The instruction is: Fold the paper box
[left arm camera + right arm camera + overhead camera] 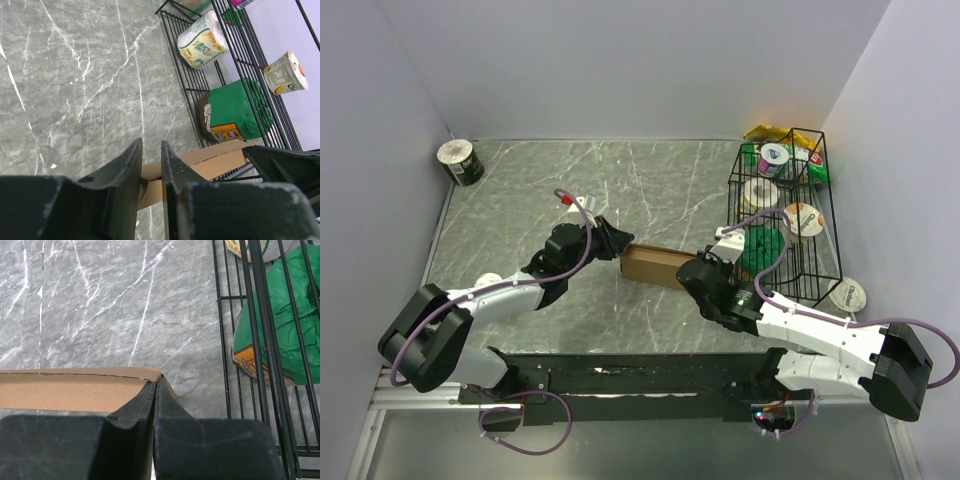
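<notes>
- The plain brown cardboard paper box [655,265] is covered at both ends by the grippers in the top view, so its flaps cannot be made out. Only its long middle shows.
- In the right wrist view the box is cut off at the left edge.
- The box is held up above the grey marbled table [540,200], between the two arms and just left of the black wire basket [264,315].
- The left gripper [151,145] has its fingers drawn close with a strip of cardboard between them, pinching the box's left end.
- The right gripper [156,382] has its fingers pressed together on the thin wall at the box's right corner.
- The basket holds a crumpled green bag [240,107] and a white paper roll [202,42].
- A dark-labelled roll [460,162] stands in the far left corner, well apart.
</notes>
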